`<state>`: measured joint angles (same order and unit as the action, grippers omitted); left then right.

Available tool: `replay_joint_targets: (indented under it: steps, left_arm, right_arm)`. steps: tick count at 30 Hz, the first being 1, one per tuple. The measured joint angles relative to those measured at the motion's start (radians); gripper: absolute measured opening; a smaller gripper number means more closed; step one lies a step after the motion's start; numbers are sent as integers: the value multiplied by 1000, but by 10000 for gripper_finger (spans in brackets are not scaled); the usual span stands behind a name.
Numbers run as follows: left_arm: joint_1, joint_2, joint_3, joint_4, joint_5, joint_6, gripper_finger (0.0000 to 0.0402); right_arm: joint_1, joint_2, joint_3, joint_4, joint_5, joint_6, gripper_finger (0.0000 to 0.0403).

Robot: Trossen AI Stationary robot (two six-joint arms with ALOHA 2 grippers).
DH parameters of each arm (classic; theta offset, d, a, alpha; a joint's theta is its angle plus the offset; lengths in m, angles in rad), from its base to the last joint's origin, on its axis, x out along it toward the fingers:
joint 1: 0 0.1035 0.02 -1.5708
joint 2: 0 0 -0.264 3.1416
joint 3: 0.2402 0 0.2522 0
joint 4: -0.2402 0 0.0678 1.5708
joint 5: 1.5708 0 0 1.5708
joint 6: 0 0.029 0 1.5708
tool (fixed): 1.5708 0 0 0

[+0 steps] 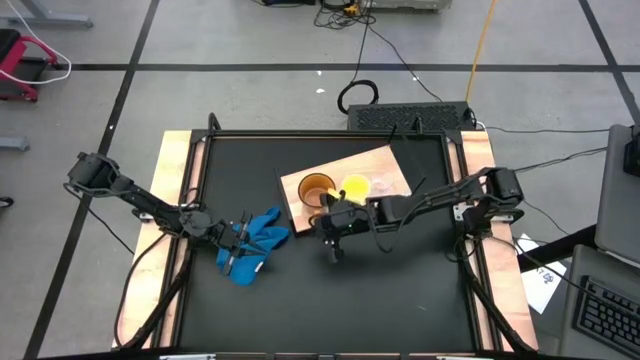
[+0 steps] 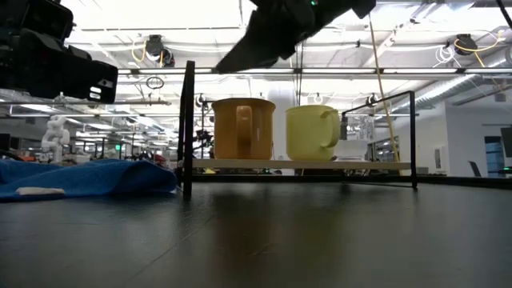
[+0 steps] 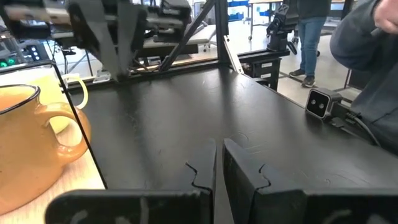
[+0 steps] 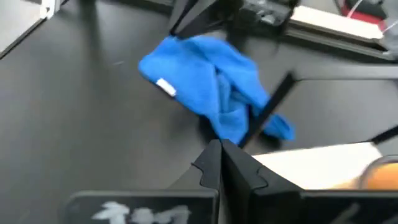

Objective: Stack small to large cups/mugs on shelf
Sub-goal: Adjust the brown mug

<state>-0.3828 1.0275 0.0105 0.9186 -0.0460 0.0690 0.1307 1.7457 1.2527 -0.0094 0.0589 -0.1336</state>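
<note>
The light-wood shelf board (image 1: pixel 385 165) is held above the black table on a black metal frame, right of centre. On it stand the orange-brown mug (image 1: pixel 316 188) and, to its right, the yellow mug (image 1: pixel 353 187), both upright with their handles showing in the low view (image 2: pixel 242 128) (image 2: pixel 312 132). A small clear cup (image 1: pixel 385 183) seems to stand right of the yellow mug; it is faint. My right gripper (image 1: pixel 332 240) is shut and empty, raised above the table just near of the orange mug. My left gripper (image 1: pixel 236 248) is shut and empty over the blue cloth (image 1: pixel 258 240).
The blue cloth lies crumpled left of the board and also shows in the right wrist view (image 4: pixel 211 93). Black frame posts (image 2: pixel 188 128) stand along the table's far edge. People stand in the room beyond the table (image 3: pixel 311 31).
</note>
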Motion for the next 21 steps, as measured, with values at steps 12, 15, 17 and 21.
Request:
replay_joint_targets:
  steps: [12,15,17,21]
  left_arm:
    - [0,0,0,0,0,15,31]
    - [0,0,0,-1,0,18,31]
    - [0,0,0,-1,1,24,31]
    - [0,0,0,-1,1,30,31]
  right_arm:
    - [-5,71,0,24,100,40,0]
    - [-10,77,-1,14,102,61,0]
    - [-14,85,1,18,102,75,0]
    - [-18,86,-2,8,101,85,0]
